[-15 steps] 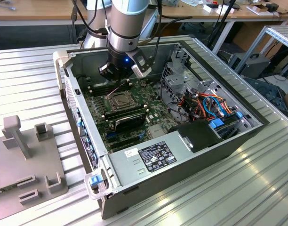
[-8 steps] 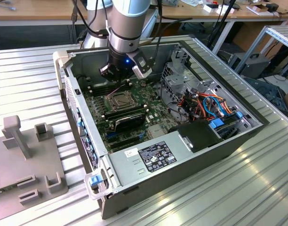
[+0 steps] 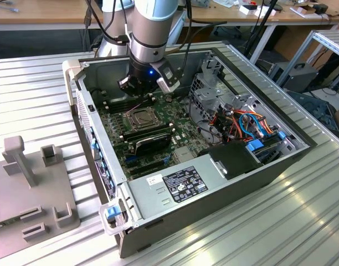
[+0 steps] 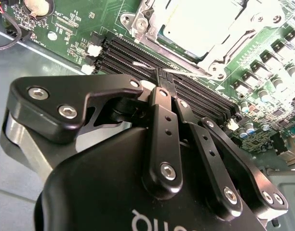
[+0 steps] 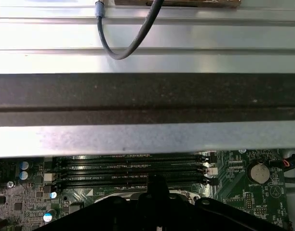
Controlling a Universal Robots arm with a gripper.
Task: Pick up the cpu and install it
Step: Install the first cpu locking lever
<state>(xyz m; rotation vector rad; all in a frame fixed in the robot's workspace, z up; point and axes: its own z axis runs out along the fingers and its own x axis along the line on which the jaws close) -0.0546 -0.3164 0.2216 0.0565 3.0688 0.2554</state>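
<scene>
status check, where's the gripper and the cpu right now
Gripper shut, low over memory slots. Cpu in socket, frame down. Nothing in the way.

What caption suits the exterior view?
Robot arm's claw lowered inside the open computer case, just above the cpu in the socket.

Matt black metal pincer (image 4: 163,82), dull silver cpu (image 4: 198,21) top, glossy green board (image 3: 158,133), ribbed brushed-metal surface (image 3: 36,100).
</scene>
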